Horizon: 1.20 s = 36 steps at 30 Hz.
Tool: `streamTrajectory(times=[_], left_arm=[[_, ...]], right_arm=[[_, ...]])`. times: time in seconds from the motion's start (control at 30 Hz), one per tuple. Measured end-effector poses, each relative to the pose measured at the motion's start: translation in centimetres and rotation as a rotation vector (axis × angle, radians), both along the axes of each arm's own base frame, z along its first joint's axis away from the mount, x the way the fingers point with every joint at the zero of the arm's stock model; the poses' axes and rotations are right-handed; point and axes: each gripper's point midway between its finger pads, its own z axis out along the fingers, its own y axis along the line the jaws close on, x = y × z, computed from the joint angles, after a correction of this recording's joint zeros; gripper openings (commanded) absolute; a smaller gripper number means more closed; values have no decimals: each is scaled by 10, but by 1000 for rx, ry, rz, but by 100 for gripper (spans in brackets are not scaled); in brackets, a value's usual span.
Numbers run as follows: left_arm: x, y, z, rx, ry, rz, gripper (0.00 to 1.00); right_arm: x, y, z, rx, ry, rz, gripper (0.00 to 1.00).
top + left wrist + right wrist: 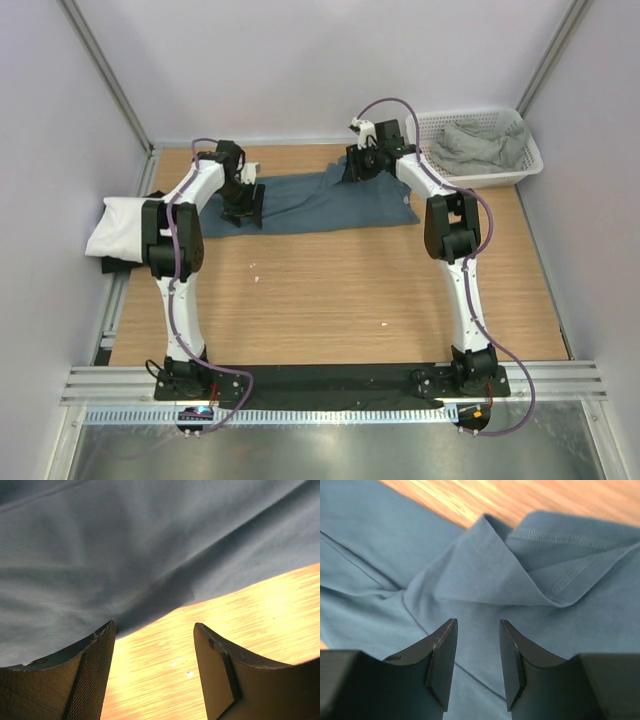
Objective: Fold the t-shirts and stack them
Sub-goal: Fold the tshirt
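The slate-blue t-shirt (315,200) lies spread across the far part of the wooden table (330,290). My left gripper (243,212) is open at the shirt's left near edge; in the left wrist view (154,630) its fingers straddle bare wood with the blue cloth (125,545) just beyond. My right gripper (358,170) is open over the shirt's far right part; the right wrist view (478,625) shows a folded hemmed flap (520,575) ahead of the fingers. A white t-shirt (122,225) lies folded on a black one (118,264) at the left edge. A grey-green t-shirt (478,145) lies in the basket.
The white mesh basket (530,160) stands at the far right corner. Grey walls close in the table on the left, right and back. A metal rail (330,380) runs along the near edge by the arm bases.
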Motion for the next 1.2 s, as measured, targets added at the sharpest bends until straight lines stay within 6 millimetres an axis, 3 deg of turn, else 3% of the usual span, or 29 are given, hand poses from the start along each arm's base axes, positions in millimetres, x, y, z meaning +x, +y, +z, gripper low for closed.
streamTrajectory(times=[0.3, 0.63, 0.77, 0.93, 1.1, 1.2], left_arm=[[0, 0, 0, 9, -2, -2, 65], [-4, 5, -4, 36, 8, 3, 65], [-9, 10, -11, 62, 23, -11, 65], [-14, 14, -15, 86, 35, -18, 65], [-12, 17, -12, 101, 24, -14, 66], [-4, 17, -1, 104, -8, -15, 67]], right_arm=[[2, -1, -18, -14, 20, -8, 45], [41, 13, -29, 27, -57, -37, 48], [60, 30, -16, 70, -134, -45, 49], [65, 65, 25, 131, -240, -11, 50], [53, 94, 52, 165, -276, 38, 51], [38, 93, 63, 129, -264, 63, 52]])
